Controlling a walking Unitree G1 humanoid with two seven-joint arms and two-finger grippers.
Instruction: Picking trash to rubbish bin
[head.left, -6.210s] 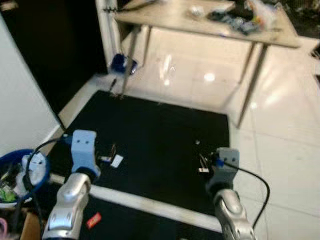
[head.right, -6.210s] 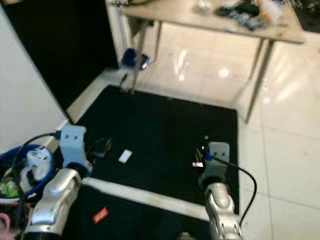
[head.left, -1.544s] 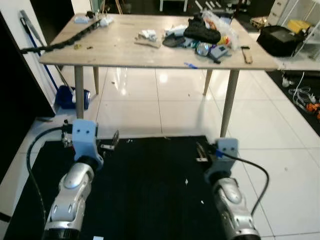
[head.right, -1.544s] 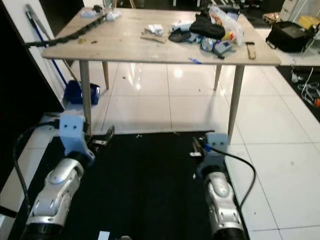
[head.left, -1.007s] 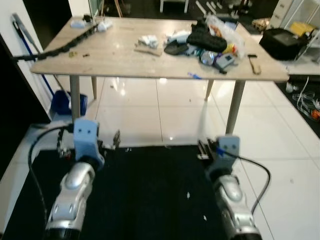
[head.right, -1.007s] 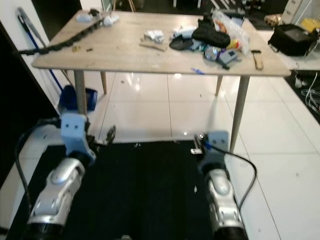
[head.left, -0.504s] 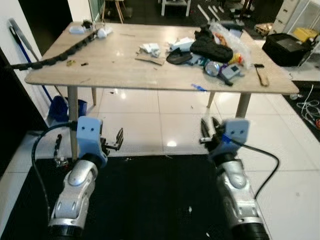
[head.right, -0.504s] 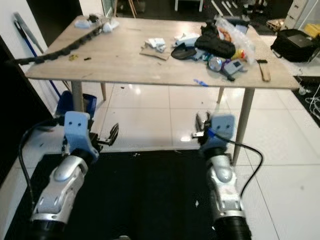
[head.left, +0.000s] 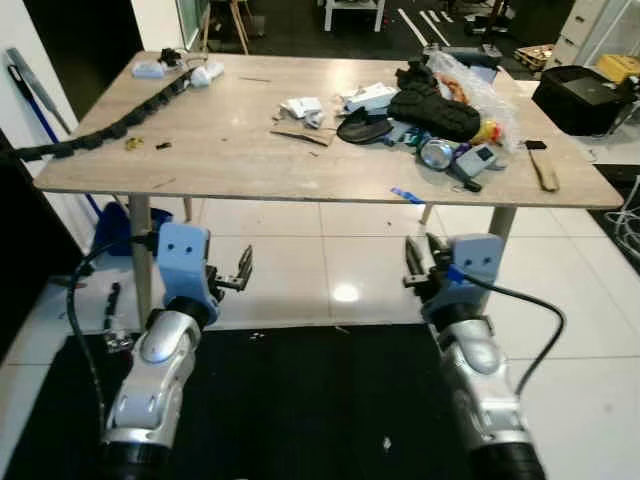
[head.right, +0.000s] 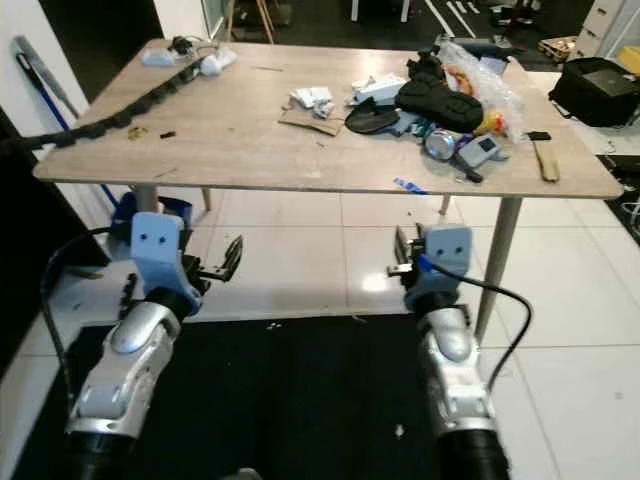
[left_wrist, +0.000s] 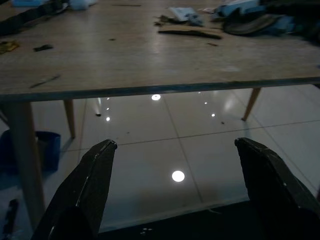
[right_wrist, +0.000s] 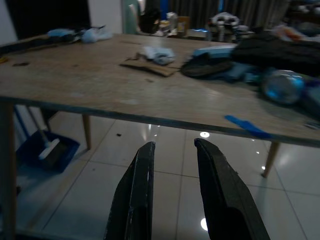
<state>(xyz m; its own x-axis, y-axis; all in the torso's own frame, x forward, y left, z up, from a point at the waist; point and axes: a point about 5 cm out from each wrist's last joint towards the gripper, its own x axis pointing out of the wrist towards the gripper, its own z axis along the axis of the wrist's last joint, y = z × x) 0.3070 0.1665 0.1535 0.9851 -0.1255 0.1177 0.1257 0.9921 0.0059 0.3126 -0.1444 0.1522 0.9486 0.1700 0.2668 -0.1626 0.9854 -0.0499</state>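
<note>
Wooden table (head.left: 200, 150) stands directly ahead of the robot, its top below both grippers, which are held out over the tiled floor (head.left: 300, 270) beyond the edge of a black mat (head.left: 300, 400). Trash lies on the right half of the top: a crumpled white paper (head.left: 300, 106) resting on a flat cardboard scrap (head.left: 298, 136), with a dark cloth heap (head.left: 435, 105), a plastic bag (head.left: 480, 85) and small gadgets beside them. A blue strip (head.left: 407, 195) sits at the near table edge. The left gripper (head.left: 238, 272) is spread wide and empty; the right gripper (head.left: 418, 262) has its fingers drawn close with a narrow gap, holding nothing. Relative to both, the trash lies forward and lower. The cardboard scrap's long axis runs roughly across the robot's front. The blue strip lies below and ahead of the right gripper, so that arm is judged the nearer one; the paper sits between the two arms, slightly nearer the right. A cable chain (head.left: 120, 120) crosses the table's left side. A blue dustpan (right_wrist: 47, 150) rests on the floor under the table.
</note>
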